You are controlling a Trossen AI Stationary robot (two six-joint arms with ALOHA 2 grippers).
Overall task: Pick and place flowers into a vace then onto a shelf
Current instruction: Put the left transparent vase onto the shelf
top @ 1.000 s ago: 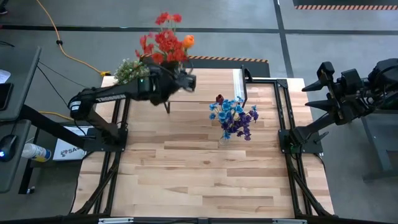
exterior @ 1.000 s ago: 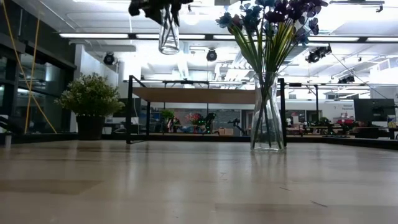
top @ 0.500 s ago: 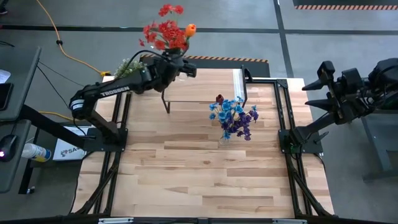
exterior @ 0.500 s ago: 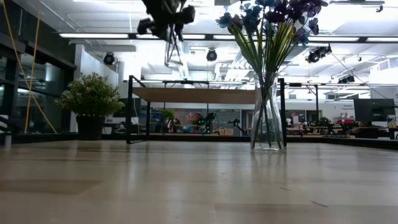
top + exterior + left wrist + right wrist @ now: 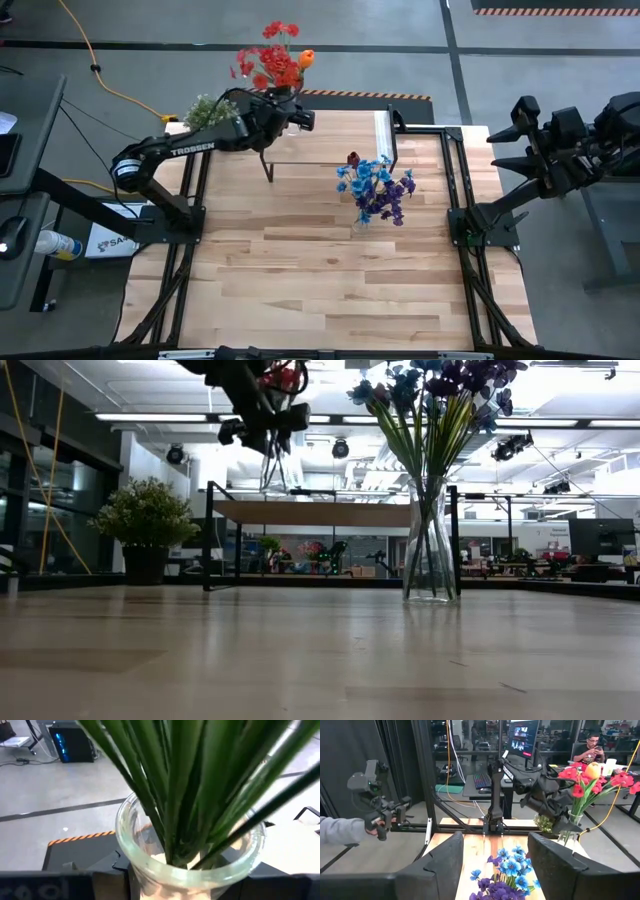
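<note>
Above the far edge of the table, over the shelf (image 5: pixel 330 150), I am carrying a glass vase (image 5: pixel 277 465) of red flowers and one orange tulip (image 5: pixel 304 59) in my left gripper (image 5: pixel 285 112), whose fingers are clamped around the vase's upper body. To set it down well, I judge that I should be keeping the vase level, centring its base over the plank, and lowering slowly until it seats before loosening my grip. The vase's long axis is running near vertical in the low view, mouth up, with the stems leaning toward the table's far side. My right gripper (image 5: pixel 525 135) is waiting off the table's right side, fingers partly open. The blue and purple bouquet (image 5: pixel 377 188) is standing mid-table.
</note>
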